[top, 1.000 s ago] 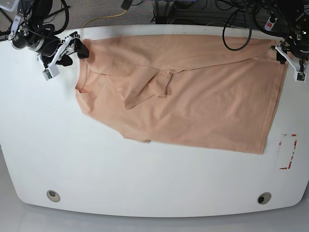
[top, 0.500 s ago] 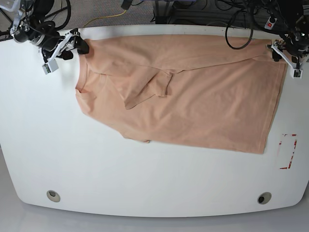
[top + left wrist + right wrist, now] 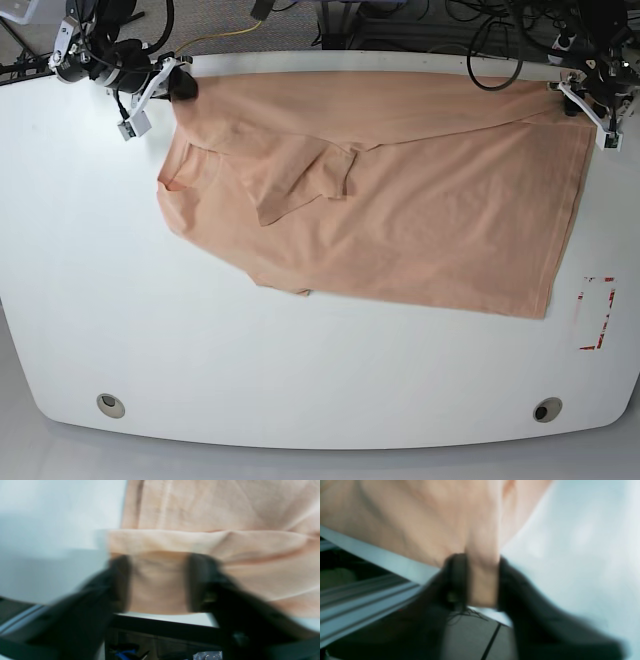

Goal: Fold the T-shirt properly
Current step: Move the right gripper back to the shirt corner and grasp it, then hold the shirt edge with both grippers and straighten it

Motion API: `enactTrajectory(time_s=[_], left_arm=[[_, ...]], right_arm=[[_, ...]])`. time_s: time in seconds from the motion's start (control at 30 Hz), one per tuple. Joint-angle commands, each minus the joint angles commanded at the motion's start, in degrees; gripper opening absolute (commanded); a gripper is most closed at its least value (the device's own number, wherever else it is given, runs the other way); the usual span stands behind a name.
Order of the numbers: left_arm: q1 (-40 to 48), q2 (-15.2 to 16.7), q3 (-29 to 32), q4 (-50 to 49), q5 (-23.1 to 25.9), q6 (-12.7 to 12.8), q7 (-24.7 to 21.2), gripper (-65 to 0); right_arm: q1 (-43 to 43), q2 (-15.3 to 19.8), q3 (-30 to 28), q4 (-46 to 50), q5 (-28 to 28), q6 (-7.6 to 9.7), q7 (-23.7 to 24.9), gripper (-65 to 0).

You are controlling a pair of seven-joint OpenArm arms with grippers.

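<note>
So the shirt (image 3: 400, 190) lies long-axis across the table (image 3: 300, 380), folded edge along the far rim. Right gripper (image 3: 482, 580) is clamped on the far collar-end corner, left gripper (image 3: 157, 582) straddles the far hem corner, jaws apart, grip unclear.

white table (image 3: 200, 340), two round holes near its front edge, red-marked label (image 3: 596, 313)

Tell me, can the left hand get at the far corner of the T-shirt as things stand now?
Probably yes. The left hand already sits at the T-shirt corner on the table's far edge, cloth between its fingers. Nothing blocks it; blur hides whether it grips.
</note>
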Motion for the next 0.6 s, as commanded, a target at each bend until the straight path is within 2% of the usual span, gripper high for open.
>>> enactTrajectory(time_s=[0.03,0.1,0.2,0.5,0.6], left_arm=[[0.26,0.00,0.00,0.26,0.00,0.00,0.09,-49.9],[1.23,0.09,0.00,0.35,0.09,0.00,0.18,-51.9],[2.81,0.00,-0.26,0.44,-0.09,0.00,0.18,-51.2],[3.78,0.18,-0.53,3.96,0.00,0.00,0.26,-51.0],[3.52,0.18,-0.44,6.86,-0.18,0.00,2.02,-50.4]], right_arm=[[-0.09,0.09,0.18,0.00,0.00,0.00,-0.18,-65.0],[-0.44,0.44,0.26,0.18,0.00,0.00,-0.26,-65.0],[-2.29,2.55,0.26,1.67,0.00,0.00,-0.26,-63.9],[-3.16,3.25,0.09,3.60,0.00,0.00,-0.26,-63.7],[-3.16,3.08,-0.18,3.60,0.00,0.00,-0.35,-63.7]])
